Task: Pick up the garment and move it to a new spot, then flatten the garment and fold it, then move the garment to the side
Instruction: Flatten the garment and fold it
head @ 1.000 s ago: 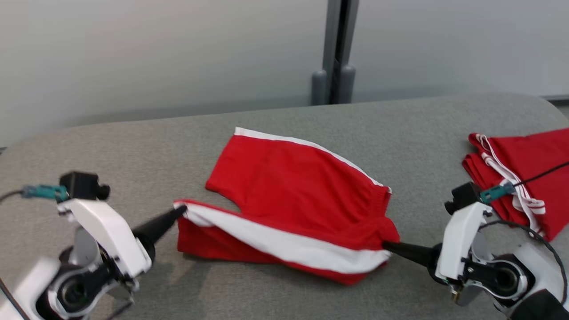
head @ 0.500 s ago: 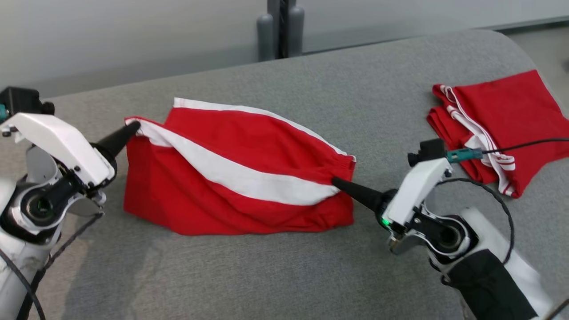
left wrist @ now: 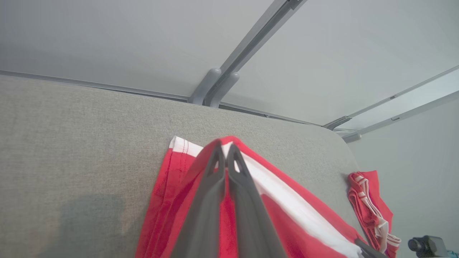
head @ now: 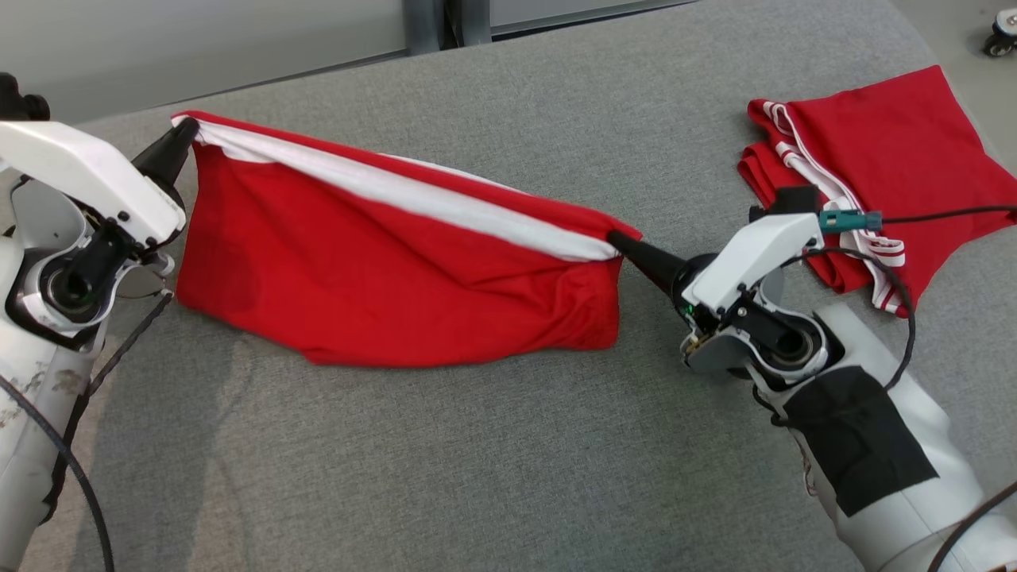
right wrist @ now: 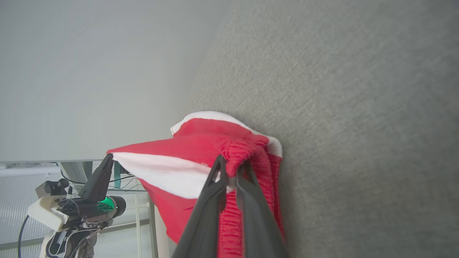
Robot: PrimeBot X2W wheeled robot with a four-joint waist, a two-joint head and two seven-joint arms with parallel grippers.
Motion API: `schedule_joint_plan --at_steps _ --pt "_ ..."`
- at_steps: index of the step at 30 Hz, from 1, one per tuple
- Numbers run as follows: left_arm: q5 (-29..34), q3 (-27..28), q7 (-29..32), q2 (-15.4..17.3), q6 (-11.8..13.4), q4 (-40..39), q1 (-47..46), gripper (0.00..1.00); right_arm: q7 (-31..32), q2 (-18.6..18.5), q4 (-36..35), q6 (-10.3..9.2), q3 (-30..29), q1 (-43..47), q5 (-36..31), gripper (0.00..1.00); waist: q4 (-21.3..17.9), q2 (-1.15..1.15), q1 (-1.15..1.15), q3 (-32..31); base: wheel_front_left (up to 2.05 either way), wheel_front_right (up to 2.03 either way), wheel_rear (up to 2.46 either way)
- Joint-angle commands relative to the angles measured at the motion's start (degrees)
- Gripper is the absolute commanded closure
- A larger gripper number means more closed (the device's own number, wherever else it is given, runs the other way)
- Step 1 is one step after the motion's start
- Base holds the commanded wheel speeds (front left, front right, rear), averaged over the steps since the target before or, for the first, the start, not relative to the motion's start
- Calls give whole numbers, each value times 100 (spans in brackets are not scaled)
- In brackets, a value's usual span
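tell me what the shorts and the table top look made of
Shorts: soft, thin knit cloth, matte red with a white stripe. It sags and creases freely, and the waistband looks gathered, likely elastic. The fibre cannot be told. Table top: grey textile covering, felt-like or woven, matte, with a fine speckled grain and rounded corners.

Matt red cloth garment (head: pixel 381 294), rough grey fabric table cover (head: pixel 477 461), smooth white plastic wrist housing (head: pixel 755 246)

A grey fabric-covered table (head: pixel 477 461) bears two things. A red, white-banded cloth garment (head: pixel 381 278) rests mid-table; a folded red garment (head: pixel 898 151) (white-striped) lies at its right end
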Motion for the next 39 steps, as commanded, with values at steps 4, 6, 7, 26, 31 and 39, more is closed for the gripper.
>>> schedule_joint_plan --at_steps 4,6,7,26,31,39 --pt "191 -89 -170 -181 -100 500 -383 100 -267 -16 302 1 351 -385 534 100 -19 0 0 141 0 0 0" --pt "252 -129 -213 -245 -136 697 -512 100 -368 -19 340 1 569 -491 740 100 -37 0 0 194 0 0 0" --pt "284 -148 -243 -268 -150 800 -571 100 -421 -18 363 1 675 -536 821 100 -48 0 0 219 0 0 0" --pt "1004 -602 -680 -520 -277 2489 -1427 100 -1298 -38 720 -1 2250 -1197 1935 100 -322 0 0 592 0 0 0" --pt "1053 -652 -765 -590 -425 2799 -1535 100 -1450 -37 751 -1 2511 -1296 2071 100 -337 0 0 613 0 0 0" --pt "1226 -813 -949 -751 -611 3160 -1658 0 -2061 -31 901 -1 2628 -1391 2155 0 -226 0 0 536 0 0 0"
